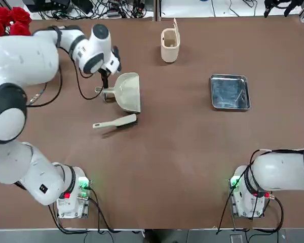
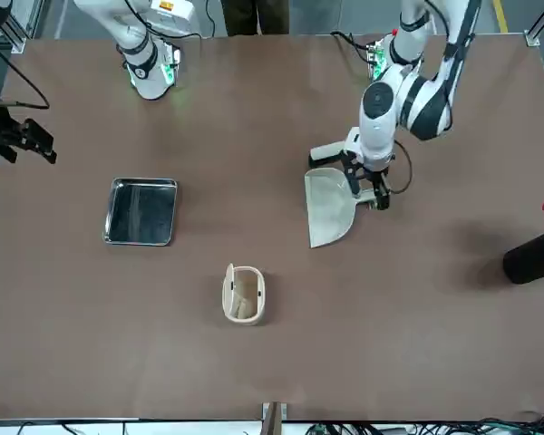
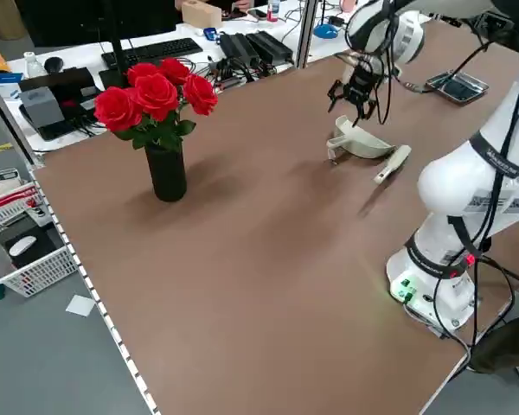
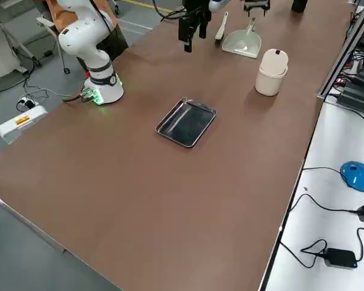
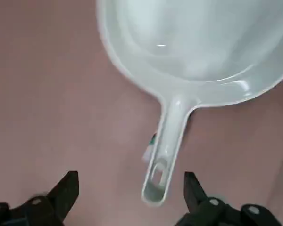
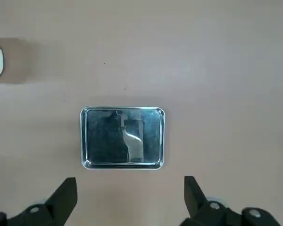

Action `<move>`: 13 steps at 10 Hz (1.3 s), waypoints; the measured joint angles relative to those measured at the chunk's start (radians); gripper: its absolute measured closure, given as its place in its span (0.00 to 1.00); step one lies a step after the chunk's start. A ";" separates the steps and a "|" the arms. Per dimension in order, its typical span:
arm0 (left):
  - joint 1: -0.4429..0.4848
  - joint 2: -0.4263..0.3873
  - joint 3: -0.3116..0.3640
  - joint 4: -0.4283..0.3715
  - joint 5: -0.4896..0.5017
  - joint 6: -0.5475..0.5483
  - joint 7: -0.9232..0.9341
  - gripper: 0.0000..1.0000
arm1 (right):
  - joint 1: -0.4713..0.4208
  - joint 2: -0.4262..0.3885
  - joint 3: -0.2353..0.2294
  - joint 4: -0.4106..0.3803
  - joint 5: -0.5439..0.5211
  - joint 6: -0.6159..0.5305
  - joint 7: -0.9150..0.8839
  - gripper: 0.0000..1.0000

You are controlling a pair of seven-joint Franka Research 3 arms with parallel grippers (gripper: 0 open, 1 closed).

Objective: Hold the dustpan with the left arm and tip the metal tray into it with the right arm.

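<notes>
The dustpan (image 1: 129, 91) lies flat on the table (image 1: 182, 152). Directly above its handle hovers the left pincer (image 5: 129, 190), fingers spread wide. The metal tray (image 1: 229, 92) rests well right of the dustpan; high over it hangs the right pincer (image 6: 130, 194), also open.

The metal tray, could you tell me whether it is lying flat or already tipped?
Flat. The metal tray rests level on the table, rim up, untouched; the right gripper hovers open above it.
</notes>
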 joint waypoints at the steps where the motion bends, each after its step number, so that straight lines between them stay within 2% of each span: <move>1: 0.035 -0.038 0.000 -0.001 -0.003 -0.012 -0.032 0.01 | 0.000 0.000 0.000 0.000 0.000 0.002 0.000 0.00; 2: 0.082 -0.062 -0.006 -0.003 -0.005 -0.022 -0.053 0.00 | 0.000 0.000 0.000 0.000 0.000 0.005 0.000 0.00; 4: 0.234 -0.087 -0.053 0.002 -0.011 -0.023 -0.107 0.00 | 0.000 0.000 -0.001 0.000 0.000 0.005 0.000 0.00; 5: 0.298 -0.097 -0.069 0.020 -0.030 -0.062 -0.193 0.01 | 0.000 0.000 -0.001 0.000 -0.001 0.003 0.000 0.00; 7: 0.353 -0.121 -0.075 0.103 -0.090 -0.206 -0.316 0.00 | -0.001 0.000 -0.001 0.000 -0.001 0.002 0.000 0.00; 8: 0.379 -0.133 -0.078 0.167 -0.152 -0.285 -0.349 0.00 | -0.001 0.000 -0.001 0.000 -0.001 0.003 0.000 0.00; 10: 0.451 -0.145 -0.078 0.359 -0.235 -0.471 -0.384 0.00 | -0.001 0.000 0.003 -0.001 -0.001 0.004 -0.004 0.00; 13: 0.496 -0.136 -0.078 0.613 -0.274 -0.613 -0.430 0.00 | -0.001 0.001 0.006 -0.003 0.000 -0.002 -0.010 0.00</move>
